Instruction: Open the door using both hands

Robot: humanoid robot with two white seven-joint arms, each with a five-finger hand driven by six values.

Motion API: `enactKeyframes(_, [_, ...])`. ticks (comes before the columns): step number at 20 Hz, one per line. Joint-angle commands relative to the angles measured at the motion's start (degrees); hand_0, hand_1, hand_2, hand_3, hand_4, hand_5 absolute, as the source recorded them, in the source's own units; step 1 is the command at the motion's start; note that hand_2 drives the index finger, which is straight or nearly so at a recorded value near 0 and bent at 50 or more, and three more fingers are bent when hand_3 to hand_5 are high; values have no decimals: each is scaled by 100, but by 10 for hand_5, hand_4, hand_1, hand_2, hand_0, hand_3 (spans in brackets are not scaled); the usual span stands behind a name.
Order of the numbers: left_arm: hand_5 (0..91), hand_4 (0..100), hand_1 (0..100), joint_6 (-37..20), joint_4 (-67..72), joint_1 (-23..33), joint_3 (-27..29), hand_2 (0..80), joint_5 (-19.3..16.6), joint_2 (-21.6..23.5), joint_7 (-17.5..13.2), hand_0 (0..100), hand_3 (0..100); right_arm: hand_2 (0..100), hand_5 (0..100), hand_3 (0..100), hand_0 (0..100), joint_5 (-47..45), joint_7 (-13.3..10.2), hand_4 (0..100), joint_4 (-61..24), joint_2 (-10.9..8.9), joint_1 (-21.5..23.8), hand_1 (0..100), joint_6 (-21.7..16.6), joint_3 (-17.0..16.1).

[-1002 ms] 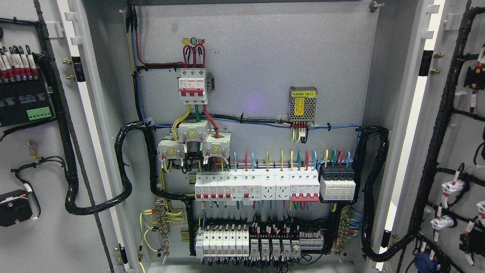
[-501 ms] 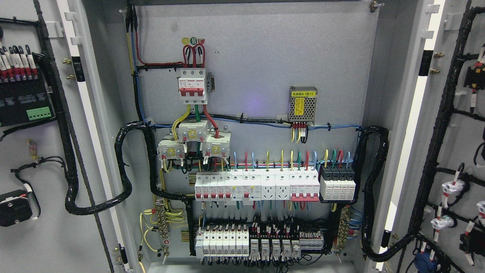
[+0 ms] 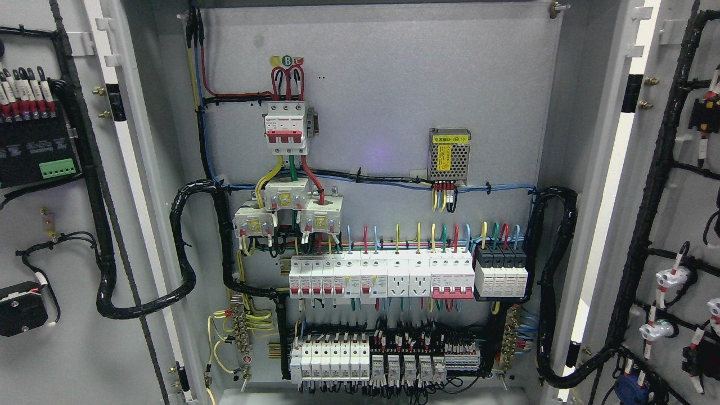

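Observation:
A grey electrical cabinet fills the head view with both doors swung wide open. The left door [image 3: 56, 365] shows its inner face at the picture's left, with a black module, a green terminal block and black cable looms on it. The right door [image 3: 683, 214] shows its inner face at the right, with black looms and white connectors. The cabinet's back panel [image 3: 394, 84] is fully exposed between them. Neither of my hands nor arms shows in the view.
On the back panel sit a red and white main breaker [image 3: 287, 126], a small mesh power supply [image 3: 449, 156], a row of white breakers [image 3: 382, 275] and lower terminal rows [image 3: 382, 360]. Thick black cable looms [image 3: 185, 264] run from the panel to each door.

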Motion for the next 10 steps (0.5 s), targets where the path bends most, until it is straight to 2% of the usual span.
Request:
enactKeyframes(1, [0,32,0,38,659,-10,305,0,-20,-386,21,0,0,0,0,0,0,199,-84,0,318,364,-350,0,242,-13])
enactKeyframes(10, [0,32,0,47,598,8,112,0,-82,-386,82,0,0,0,0,0,0,208,-93,0,318,435,-421,0,365,31])
